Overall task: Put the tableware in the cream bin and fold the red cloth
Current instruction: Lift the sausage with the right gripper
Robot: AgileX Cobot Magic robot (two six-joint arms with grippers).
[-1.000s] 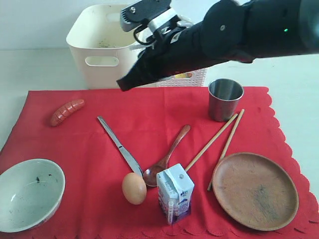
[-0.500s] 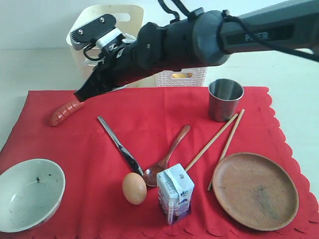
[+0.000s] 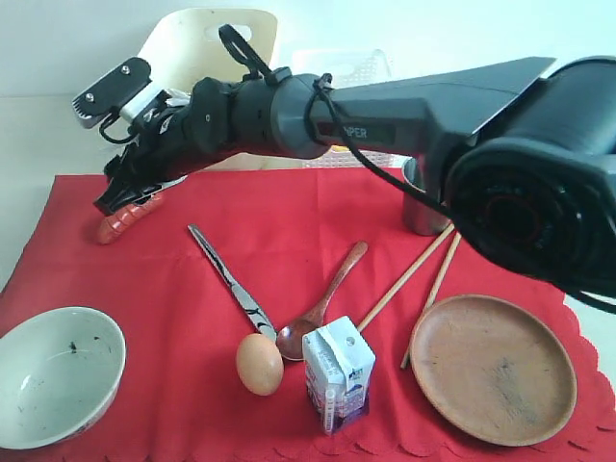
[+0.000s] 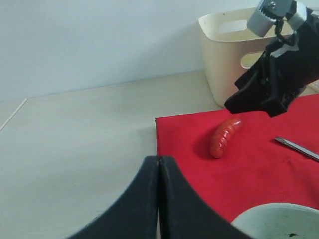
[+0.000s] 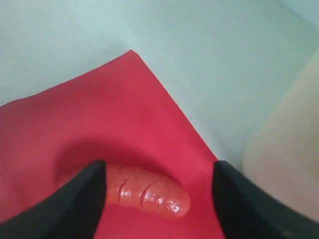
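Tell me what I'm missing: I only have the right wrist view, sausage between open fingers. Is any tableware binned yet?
Observer: The bowl, knife, spoon, chopsticks and plate all lie on the red cloth.
Operator: And the left gripper?
Observer: The left gripper is shut, over the table beside the cloth.
Operator: Is mine touching the sausage?
Observer: The left wrist view shows the right gripper just above the sausage, seemingly a slim gap.

Cloth (image 3: pixel 289 221) lies on table (image 3: pixel 48 135); bin (image 3: pixel 183 48) behind its far edge, basket (image 3: pixel 346 60) to bin's rt. On cloth: sausage (image 3: pixel 125 219) far-left, bowl (image 3: pixel 58 373) front-left, knife (image 3: pixel 231 279) mid-left w/ spoon (image 3: pixel 322 303) to its rt, egg (image 3: pixel 259 363) in front btwn them, carton (image 3: pixel 338 373) just rt of egg, chopsticks (image 3: pixel 414 274) btwn spoon & plate (image 3: pixel 493 369) front-rt, cup (image 3: pixel 422 217) behind chopsticks.
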